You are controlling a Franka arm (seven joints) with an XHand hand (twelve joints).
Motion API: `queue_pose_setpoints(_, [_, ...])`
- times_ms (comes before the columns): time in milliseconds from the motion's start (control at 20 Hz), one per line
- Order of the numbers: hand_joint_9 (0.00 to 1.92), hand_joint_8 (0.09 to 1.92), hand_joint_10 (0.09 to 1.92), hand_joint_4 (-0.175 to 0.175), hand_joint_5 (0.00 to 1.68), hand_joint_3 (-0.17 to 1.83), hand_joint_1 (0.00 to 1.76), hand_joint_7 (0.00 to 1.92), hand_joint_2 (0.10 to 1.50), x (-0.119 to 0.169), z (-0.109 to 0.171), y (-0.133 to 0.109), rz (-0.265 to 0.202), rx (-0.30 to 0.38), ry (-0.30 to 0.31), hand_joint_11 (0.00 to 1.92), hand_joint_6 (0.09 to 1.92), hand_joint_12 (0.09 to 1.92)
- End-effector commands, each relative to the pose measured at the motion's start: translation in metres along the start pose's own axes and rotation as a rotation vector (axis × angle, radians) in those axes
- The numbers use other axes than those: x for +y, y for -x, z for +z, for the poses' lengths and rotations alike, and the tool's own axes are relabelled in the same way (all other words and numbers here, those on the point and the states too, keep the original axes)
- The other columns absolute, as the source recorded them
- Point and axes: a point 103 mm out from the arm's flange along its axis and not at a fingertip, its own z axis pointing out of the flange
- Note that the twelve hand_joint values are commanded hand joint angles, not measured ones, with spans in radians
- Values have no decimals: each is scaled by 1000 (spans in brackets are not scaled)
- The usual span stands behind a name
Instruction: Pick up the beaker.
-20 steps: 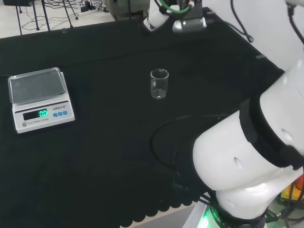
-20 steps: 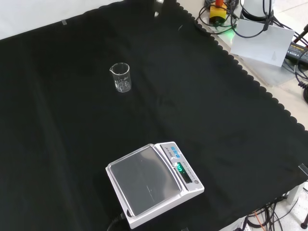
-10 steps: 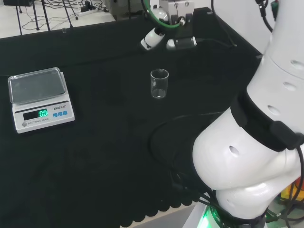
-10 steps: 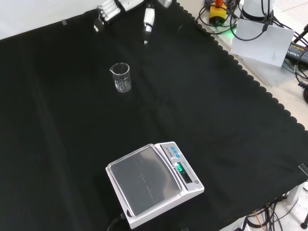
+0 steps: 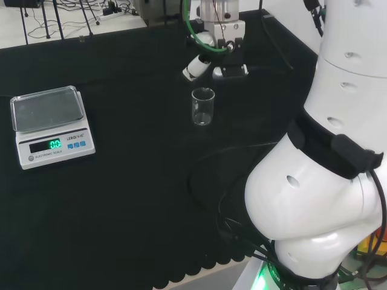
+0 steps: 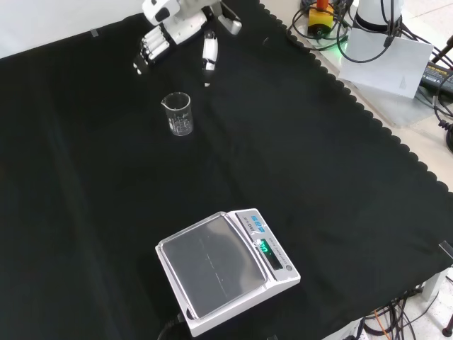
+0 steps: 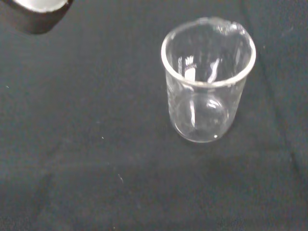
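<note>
Beaker of clear glass (image 6: pixel 178 115) stands upright and empty on the black cloth (image 6: pixel 297 163), well apart from the white digital scale (image 6: pixel 225 270). Above it in the front view, the black and white hand (image 6: pixel 177 32) hovers with fingers spread straight, holding nothing.
</note>
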Motion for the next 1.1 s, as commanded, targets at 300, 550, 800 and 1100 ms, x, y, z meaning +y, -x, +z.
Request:
queue_pose_setpoints(300, [0, 87, 777, 51, 0, 153, 655, 0, 737, 29, 43, 21, 25, 88, 15, 0, 87, 833])
queue_pose_setpoints(550, [0, 87, 776, 51, 0, 151, 653, 18, 738, 35, 66, 30, 47, 121, 11, 0, 87, 827])
queue_pose_setpoints(800, [0, 87, 781, 51, 0, 149, 653, 22, 740, 42, 81, 36, 59, 131, -11, 0, 87, 824])
queue_pose_setpoints(1100, [0, 87, 787, 51, 0, 147, 653, 24, 742, 48, 87, 36, 67, 136, -21, 0, 87, 823])
